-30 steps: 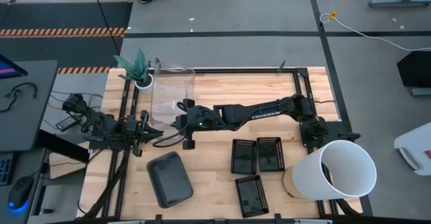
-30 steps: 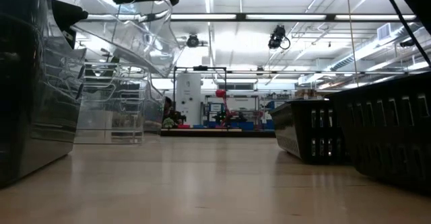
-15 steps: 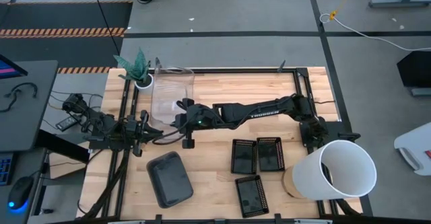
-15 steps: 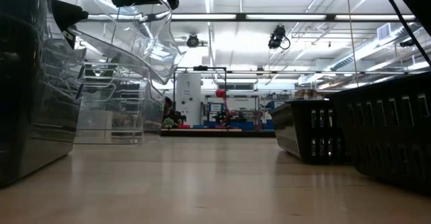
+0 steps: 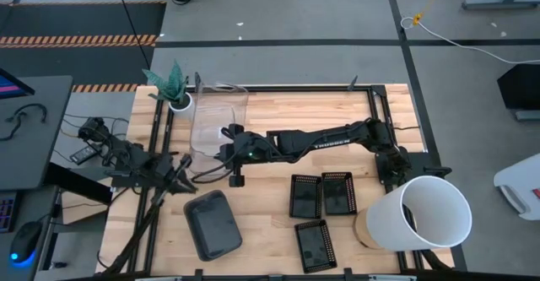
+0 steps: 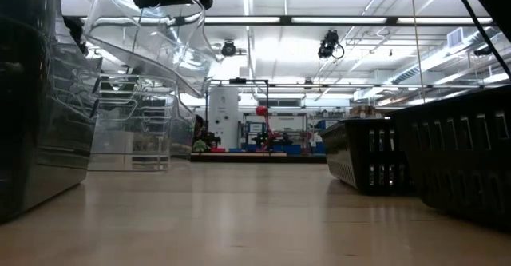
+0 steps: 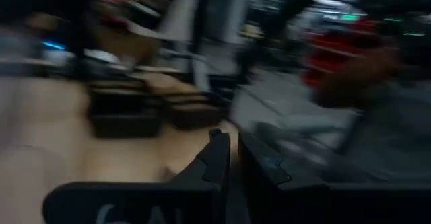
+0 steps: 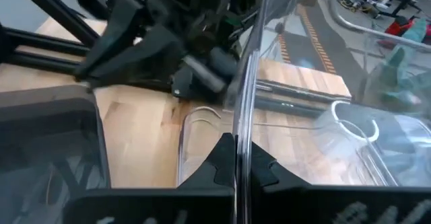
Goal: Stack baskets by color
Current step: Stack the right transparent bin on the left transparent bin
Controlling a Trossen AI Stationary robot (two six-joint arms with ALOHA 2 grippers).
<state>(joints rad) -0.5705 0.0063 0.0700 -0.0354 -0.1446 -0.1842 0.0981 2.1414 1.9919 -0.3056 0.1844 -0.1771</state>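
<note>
You're in a robotics lab — wooden bench (image 5: 278, 116), striped floor tape (image 5: 80, 40) at ten o'clock, ceiling strip lights (image 6: 319, 20).

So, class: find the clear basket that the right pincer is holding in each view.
High: clear basket upper left, by the plant pot.
Low: top left, tilted and raised.
Left wrist: cannot tell.
Right wrist: wall clamped centre.
Shared landmark: right pincer.

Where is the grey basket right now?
In the high view, the grey basket lies flat at the table's front left, just below the left gripper.
</note>
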